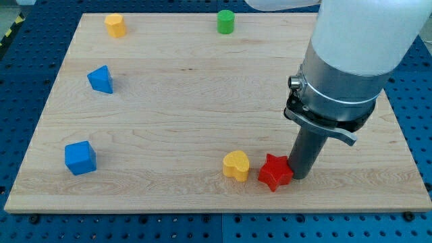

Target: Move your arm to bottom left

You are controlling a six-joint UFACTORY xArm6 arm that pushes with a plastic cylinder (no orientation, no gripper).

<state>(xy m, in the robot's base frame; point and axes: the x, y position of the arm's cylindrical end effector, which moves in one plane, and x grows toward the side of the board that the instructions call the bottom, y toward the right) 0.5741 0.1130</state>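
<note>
My tip (302,176) rests on the wooden board (202,101) near the view's bottom right, touching the right side of a red star block (275,171). A yellow heart block (236,165) sits just left of the red star. A blue cube (80,157) lies at the view's bottom left. A blue triangular block (100,79) is at the left. A yellow hexagon block (115,25) is at the top left. A green cylinder (225,21) stands at the top middle.
The arm's white and grey body (344,61) hangs over the board's right side. A blue perforated table (20,81) surrounds the board.
</note>
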